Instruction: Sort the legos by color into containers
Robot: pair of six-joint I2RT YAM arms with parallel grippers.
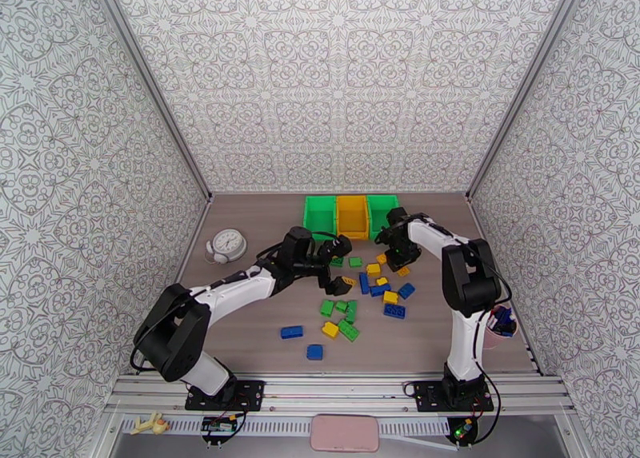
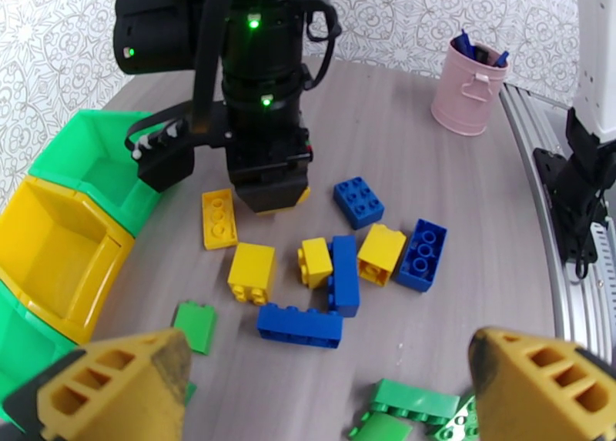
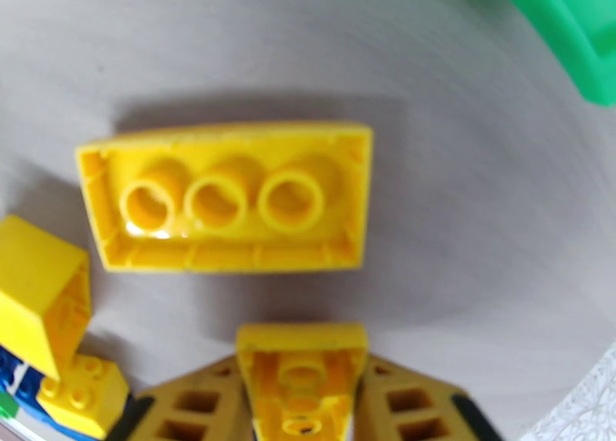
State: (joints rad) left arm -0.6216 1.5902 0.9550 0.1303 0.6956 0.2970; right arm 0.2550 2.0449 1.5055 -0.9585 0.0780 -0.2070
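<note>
In the right wrist view, a green bin (image 3: 574, 35) is cut off by the upper right corner, and the small yellow brick (image 3: 302, 373) between the jaws is cropped by the bottom edge. The surface (image 3: 462, 204) is blurred there.

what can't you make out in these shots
- Right wrist view: the small yellow brick between the fingers of the right gripper is cut off by the bottom edge; lifted or not, unclear.
- Left wrist view: that gripper's black body hides most of that brick.
- Top view: the right arm covers part of the pink cup; its contents are too small.
- Right wrist view: the corner cuts off the green bin.
</note>
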